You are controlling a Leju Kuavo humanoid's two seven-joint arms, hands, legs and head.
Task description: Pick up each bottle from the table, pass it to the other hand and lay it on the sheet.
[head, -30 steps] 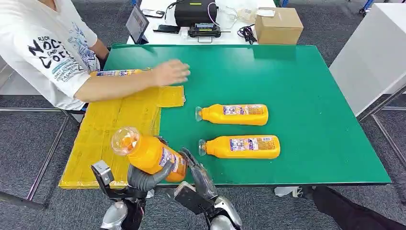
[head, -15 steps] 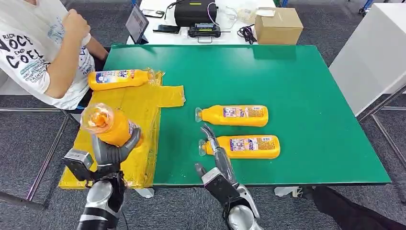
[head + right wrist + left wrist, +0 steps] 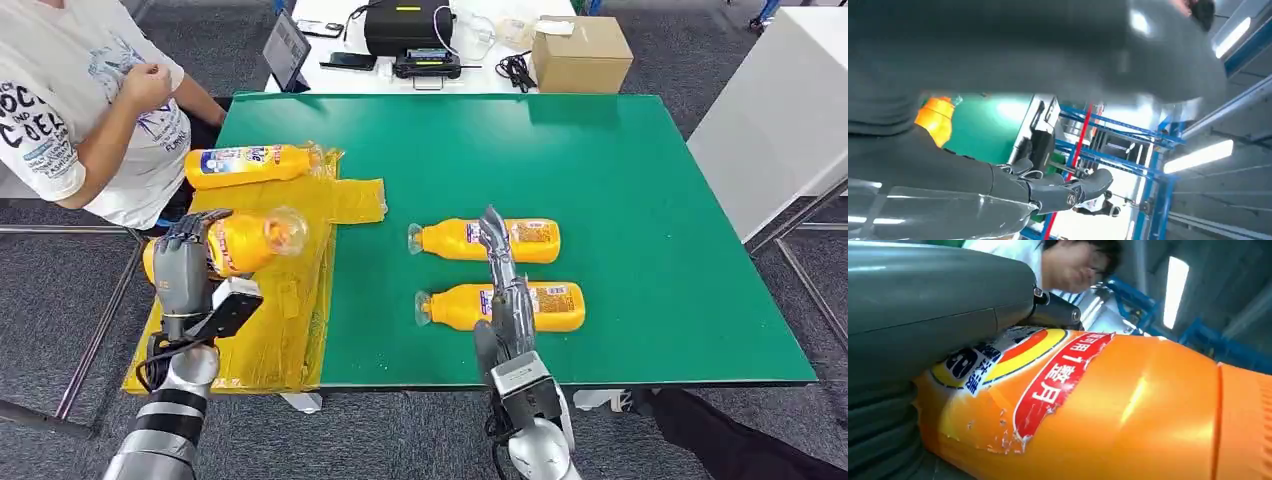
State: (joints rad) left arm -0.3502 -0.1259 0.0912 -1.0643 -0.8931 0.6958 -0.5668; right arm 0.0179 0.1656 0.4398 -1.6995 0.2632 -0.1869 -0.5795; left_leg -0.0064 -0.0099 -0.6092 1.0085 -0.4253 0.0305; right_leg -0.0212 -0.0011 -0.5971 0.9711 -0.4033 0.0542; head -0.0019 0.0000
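My left hand (image 3: 182, 265) grips an orange bottle (image 3: 240, 240) lying sideways just above the yellow sheet (image 3: 255, 310), its clear cap pointing right. Close up, the same bottle (image 3: 1098, 410) shows its red and yellow label against my left hand (image 3: 923, 335). Another orange bottle (image 3: 250, 163) lies on the sheet's far end. Two more bottles lie on the green table (image 3: 600, 150): the far one (image 3: 487, 240) and the near one (image 3: 503, 306). My right hand (image 3: 503, 285) is raised over these two with fingers stretched out, holding nothing. Its fingers (image 3: 1058, 190) appear empty in the right wrist view.
A person in a white shirt (image 3: 70, 110) sits at the table's far left corner, a hand (image 3: 148, 82) held near the chest. A cardboard box (image 3: 582, 52) and electronics stand on a white table behind. A white cabinet (image 3: 780, 120) stands to the right.
My left hand swung the bottle from upright to sideways over the sheet. My right hand moved right and rose above the two table bottles. The person drew an arm back earlier.
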